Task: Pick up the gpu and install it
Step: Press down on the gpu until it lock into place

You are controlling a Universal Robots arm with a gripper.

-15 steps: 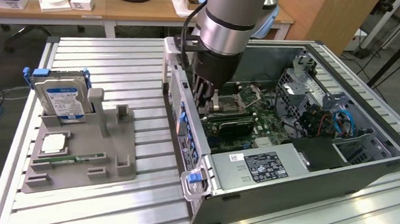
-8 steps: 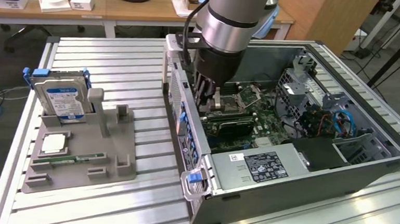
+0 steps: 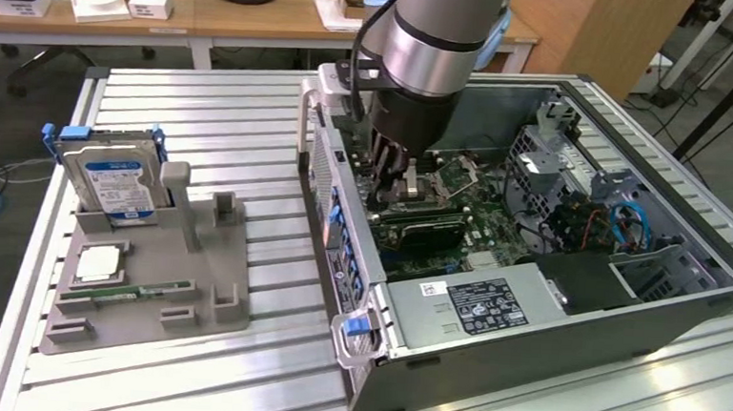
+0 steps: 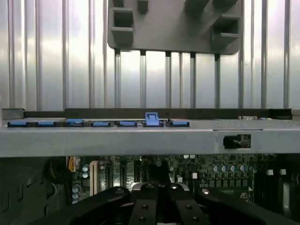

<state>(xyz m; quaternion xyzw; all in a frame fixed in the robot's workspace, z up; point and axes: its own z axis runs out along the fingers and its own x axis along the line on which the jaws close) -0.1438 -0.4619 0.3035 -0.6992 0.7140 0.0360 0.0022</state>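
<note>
Clenched tool (image 4: 158,194) sits low inside the computer case (image 3: 666,310), centre frame, above the gpu (image 3: 422,230): stiff, light, fragile; best gripped by its edges.

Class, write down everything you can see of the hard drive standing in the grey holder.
The boxy silver metal hard drive carries a blue-and-white label on its broad face. A blue plastic bracket runs along its top and sides. It stands upright on one edge, slotted into the far end of the grey plastic holder, on the exterior view's left. Only that holder touches it.
</note>
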